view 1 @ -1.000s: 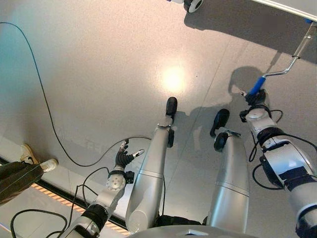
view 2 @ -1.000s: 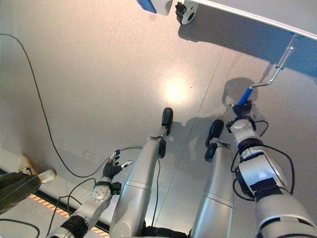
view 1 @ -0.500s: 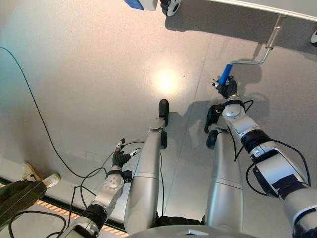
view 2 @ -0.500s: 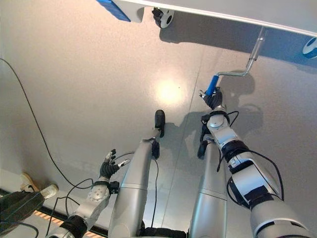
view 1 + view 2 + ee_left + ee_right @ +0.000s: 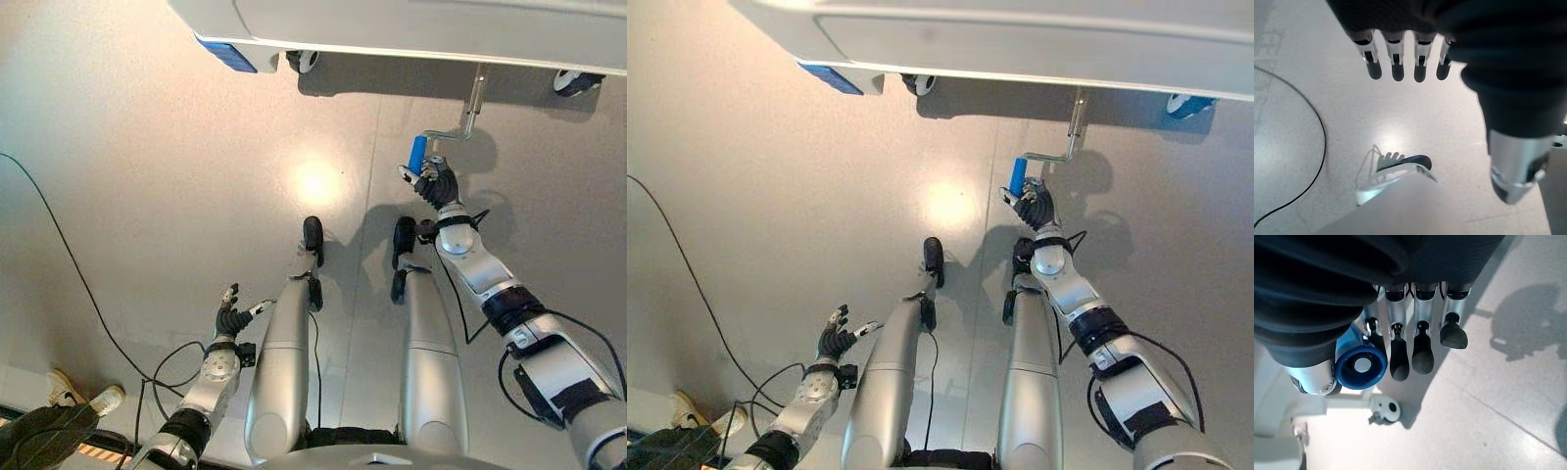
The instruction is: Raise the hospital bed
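Bed (image 5: 411, 24) runs across the far edge of the head views: pale, smooth frame on small castors, one wheel (image 5: 302, 61) near a blue corner pad (image 5: 226, 55). Bent metal crank (image 5: 468, 110) hangs below the frame, ending in a round blue plastic grip (image 5: 417, 155). Right hand (image 5: 436, 183) reaches up to that grip, fingers (image 5: 1399, 360) curled round it with the thumb on the other side; the grip's end cap (image 5: 1360, 366) shows as a blue ring with a white centre. Left hand (image 5: 233, 318) hangs low over the glossy speckled grey floor (image 5: 147, 196), fingers (image 5: 1396, 61) straight and loose, holding nothing. A person's shoe (image 5: 90, 401) at the near left.
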